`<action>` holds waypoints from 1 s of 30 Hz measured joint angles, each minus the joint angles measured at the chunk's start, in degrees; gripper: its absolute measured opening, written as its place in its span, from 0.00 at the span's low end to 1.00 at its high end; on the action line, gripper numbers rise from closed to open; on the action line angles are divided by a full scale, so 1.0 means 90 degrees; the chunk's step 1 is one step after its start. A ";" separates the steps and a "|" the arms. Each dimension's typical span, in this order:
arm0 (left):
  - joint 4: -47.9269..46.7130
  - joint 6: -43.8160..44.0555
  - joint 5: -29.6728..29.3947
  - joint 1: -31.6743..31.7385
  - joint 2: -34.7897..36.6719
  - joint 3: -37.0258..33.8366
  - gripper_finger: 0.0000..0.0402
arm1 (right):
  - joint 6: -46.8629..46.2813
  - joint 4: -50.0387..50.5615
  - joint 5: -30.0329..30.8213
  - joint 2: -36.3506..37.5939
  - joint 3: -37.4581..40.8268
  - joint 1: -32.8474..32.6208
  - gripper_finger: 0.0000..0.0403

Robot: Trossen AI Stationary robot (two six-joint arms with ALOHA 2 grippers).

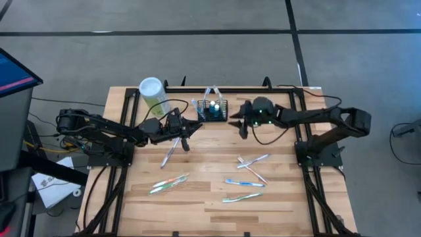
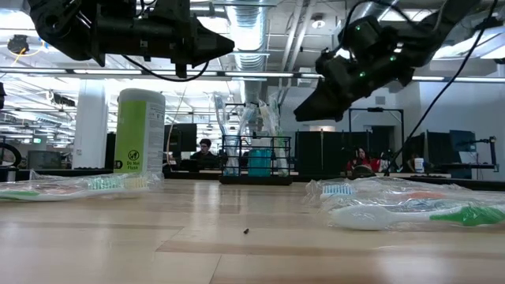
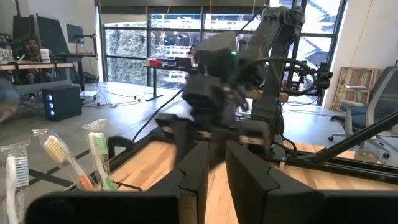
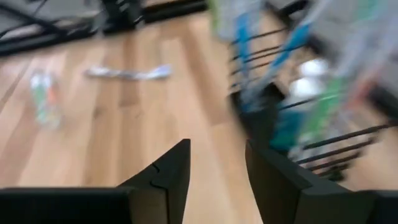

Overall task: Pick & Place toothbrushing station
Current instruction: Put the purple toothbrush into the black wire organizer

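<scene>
The small black wire-mesh basket (image 1: 212,110) stands at the twelve o'clock edge of the pale wooden slat table (image 1: 197,204), with wrapped toothbrushes standing upright in it. At its nine o'clock, apart from it, is a tall pale-green cylinder with a white lid (image 1: 152,93).

The right tool (image 1: 242,126) hangs above the table just beside the basket at its four o'clock, its two dark fingers (image 4: 163,177) parted with nothing between them. The left tool (image 1: 186,135) is at the basket's seven o'clock, raised off the boards; its fingers (image 3: 196,180) stand close with a slim gap. A clear-wrapped toothbrush (image 1: 170,153) lies slanted beside it; the tool does not grip it.

Both arms flank the basket, leaving only its six o'clock side open between them.

On the boards toward six o'clock lie more wrapped toothbrushes: a green one and an orange one side by side at seven o'clock, and four at five o'clock, two pale ones crossed (image 1: 253,162), a blue one (image 1: 244,182) and a green one (image 1: 242,197). The middle strip between the groups is bare wood. Black frame rails (image 1: 309,191) run along both side edges.
</scene>
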State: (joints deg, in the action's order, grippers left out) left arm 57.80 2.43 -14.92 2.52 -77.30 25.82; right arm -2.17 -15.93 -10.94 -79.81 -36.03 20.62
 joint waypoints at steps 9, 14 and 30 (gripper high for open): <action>0.0000 -0.0001 0.0000 0.0000 0.0000 0.0000 0.12 | 0.0271 0.1635 -0.0022 0.0031 0.0000 -0.1087 0.34; 0.0000 -0.0001 0.0000 0.0000 0.0000 0.0000 0.12 | 0.0421 0.2327 -0.0020 0.0032 0.0000 -0.1595 0.33; 0.0000 -0.0002 0.0000 0.0001 0.0000 0.0000 0.12 | 0.0400 0.3525 -0.0063 0.0041 0.0000 -0.2603 0.32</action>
State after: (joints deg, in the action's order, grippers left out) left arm 57.80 2.42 -14.92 2.53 -77.30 25.82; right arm 1.43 15.79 -11.51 -79.44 -36.03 -2.81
